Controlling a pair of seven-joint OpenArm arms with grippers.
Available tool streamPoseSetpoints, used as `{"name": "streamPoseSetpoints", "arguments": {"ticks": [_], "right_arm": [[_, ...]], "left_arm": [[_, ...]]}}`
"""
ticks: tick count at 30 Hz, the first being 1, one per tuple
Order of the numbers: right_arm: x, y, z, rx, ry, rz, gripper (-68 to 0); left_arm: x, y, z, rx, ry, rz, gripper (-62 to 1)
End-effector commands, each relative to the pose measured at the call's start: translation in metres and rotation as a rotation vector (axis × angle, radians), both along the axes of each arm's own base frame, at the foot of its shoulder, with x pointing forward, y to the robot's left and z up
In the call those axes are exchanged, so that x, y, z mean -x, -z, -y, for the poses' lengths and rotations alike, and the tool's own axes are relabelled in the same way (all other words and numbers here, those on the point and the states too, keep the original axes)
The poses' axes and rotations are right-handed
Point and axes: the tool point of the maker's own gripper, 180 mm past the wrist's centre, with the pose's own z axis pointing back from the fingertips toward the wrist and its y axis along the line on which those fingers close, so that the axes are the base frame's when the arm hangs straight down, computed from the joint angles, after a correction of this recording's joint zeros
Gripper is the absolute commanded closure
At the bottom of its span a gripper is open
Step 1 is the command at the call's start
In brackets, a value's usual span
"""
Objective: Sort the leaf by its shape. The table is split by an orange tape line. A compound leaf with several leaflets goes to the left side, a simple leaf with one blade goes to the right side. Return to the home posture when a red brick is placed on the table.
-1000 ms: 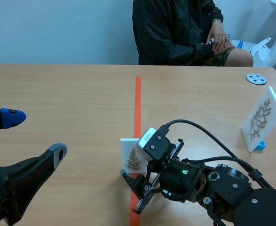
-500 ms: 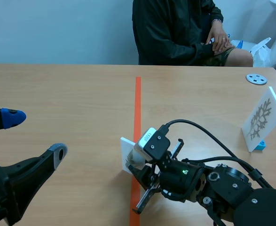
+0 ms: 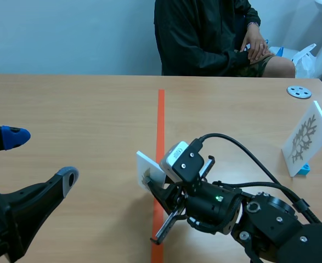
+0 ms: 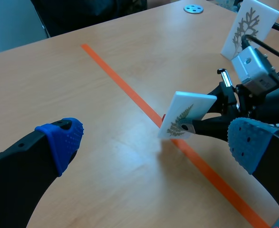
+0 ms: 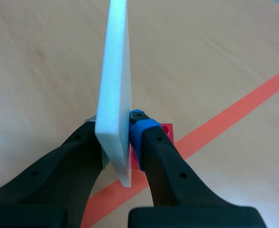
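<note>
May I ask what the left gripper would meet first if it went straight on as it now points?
Most likely the fern card held by the right gripper, though depth is unclear.

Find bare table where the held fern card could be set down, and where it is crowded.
Free: the table left of the orange tape line, between it and the left gripper; right of it, short of the standing leaf card. Crowded: under the right gripper holding the fern card.
</note>
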Motion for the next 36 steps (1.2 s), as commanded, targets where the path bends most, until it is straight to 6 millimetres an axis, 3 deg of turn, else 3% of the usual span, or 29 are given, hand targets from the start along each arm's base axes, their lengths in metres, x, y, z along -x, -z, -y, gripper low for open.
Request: {"name": "streamPoseSetpoints", "arguments": {"ticks": [1,11,21,25,36], "right_arm": [[-0.007,-0.020,0.008,-0.027,0.015,0.053,-1.5],[-0.008,-0.054,0.074,-0.076,0.164,0.082,-1.5],[-0.018,-0.064,0.183,-0.099,0.462,0.049,-1.5],[-0.024,-0.058,0.217,-0.075,0.568,0.017,-1.5],[-0.053,-0.019,0.255,-0.118,0.727,-0.073,-1.5]], "left_arm": [[-0.001,-0.010,0.006,0.032,0.005,0.030,-62.3],[-0.001,-0.010,0.006,0.032,0.005,0.029,-62.3],[-0.001,-0.010,0.006,0.032,0.005,0.029,-62.3],[-0.001,-0.010,0.006,0.032,0.005,0.029,-62.3],[-0.001,-0.010,0.006,0.032,0.005,0.029,-62.3]]}}
